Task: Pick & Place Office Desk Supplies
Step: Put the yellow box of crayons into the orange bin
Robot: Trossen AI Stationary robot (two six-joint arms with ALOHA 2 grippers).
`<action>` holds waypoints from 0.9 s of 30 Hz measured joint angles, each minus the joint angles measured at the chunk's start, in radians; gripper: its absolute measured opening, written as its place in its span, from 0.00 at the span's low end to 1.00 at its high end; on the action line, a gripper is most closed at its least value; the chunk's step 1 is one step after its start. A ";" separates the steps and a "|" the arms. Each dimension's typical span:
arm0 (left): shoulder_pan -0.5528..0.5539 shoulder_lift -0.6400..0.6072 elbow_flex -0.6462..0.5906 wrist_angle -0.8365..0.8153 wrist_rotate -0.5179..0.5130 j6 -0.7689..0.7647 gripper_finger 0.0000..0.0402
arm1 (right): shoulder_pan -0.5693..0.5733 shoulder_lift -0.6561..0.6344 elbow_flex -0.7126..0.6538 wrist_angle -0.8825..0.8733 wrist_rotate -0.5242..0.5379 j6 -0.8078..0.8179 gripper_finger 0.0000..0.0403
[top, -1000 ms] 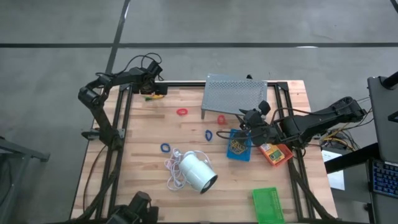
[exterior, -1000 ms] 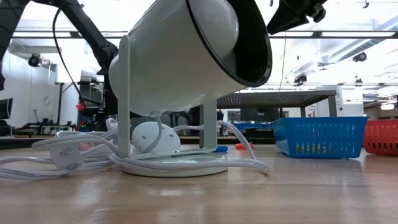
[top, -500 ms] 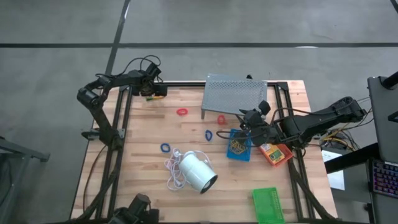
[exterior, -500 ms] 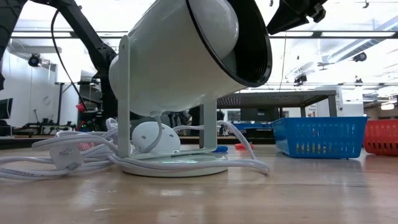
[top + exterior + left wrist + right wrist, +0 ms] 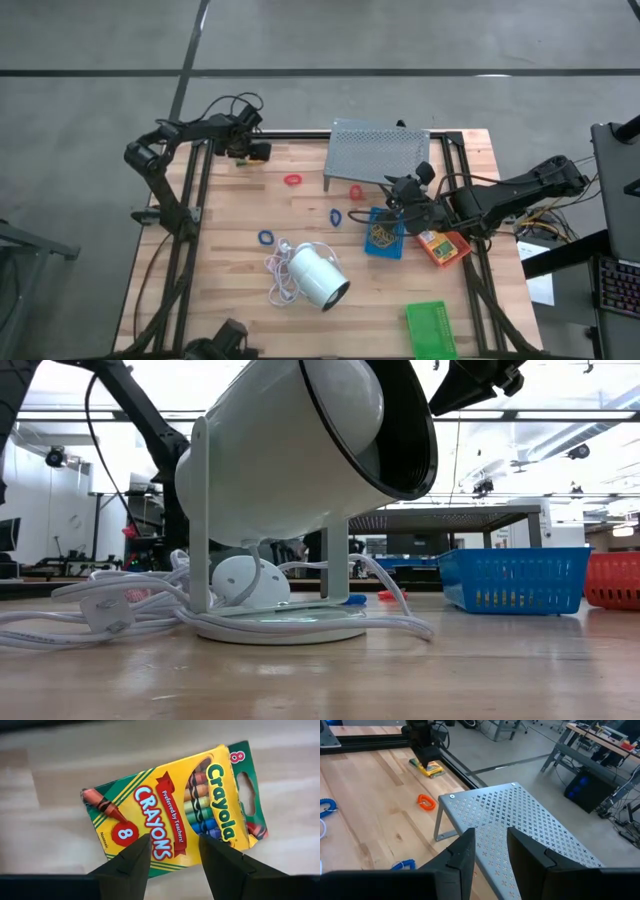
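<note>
Low in the high view sit the green tray (image 5: pixel 431 330) and the white lamp (image 5: pixel 318 279); past them the right end effector (image 5: pixel 404 200) hangs over the blue tray (image 5: pixel 384 233) in the middle right, its fingers apart with nothing between them. Farther back, in the upper left of the high view, the left end effector (image 5: pixel 172 855) hovers just above the crayon box (image 5: pixel 172 812) on the bench (image 5: pixel 250 205), fingers spread and empty. To grab it well, I think it should drop straight down, keep the box in the middle, and squeeze gently.
</note>
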 joint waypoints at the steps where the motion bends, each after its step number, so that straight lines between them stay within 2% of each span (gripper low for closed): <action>1: -0.008 -0.001 0.000 -0.020 0.004 -0.016 0.42 | 0.000 0.000 0.000 0.000 0.000 0.000 0.27; 6: -0.053 -0.002 0.000 -0.138 0.017 -0.052 0.42 | 0.001 0.000 0.000 0.002 -0.005 0.000 0.27; 10: -0.106 -0.005 -0.001 -0.165 0.005 -0.054 0.42 | 0.000 0.000 -0.001 0.006 -0.023 0.051 0.26; 15: -0.195 -0.006 -0.003 -0.169 0.002 -0.094 0.42 | -0.014 0.016 -0.002 0.046 -0.176 0.075 0.25; 23: -0.350 -0.006 -0.005 -0.157 0.002 -0.129 0.42 | -0.075 0.106 -0.002 0.205 -0.336 -0.085 0.25; 27: -0.429 -0.006 -0.007 -0.152 0.004 -0.167 0.42 | -0.134 0.169 -0.002 0.266 -0.441 -0.098 0.24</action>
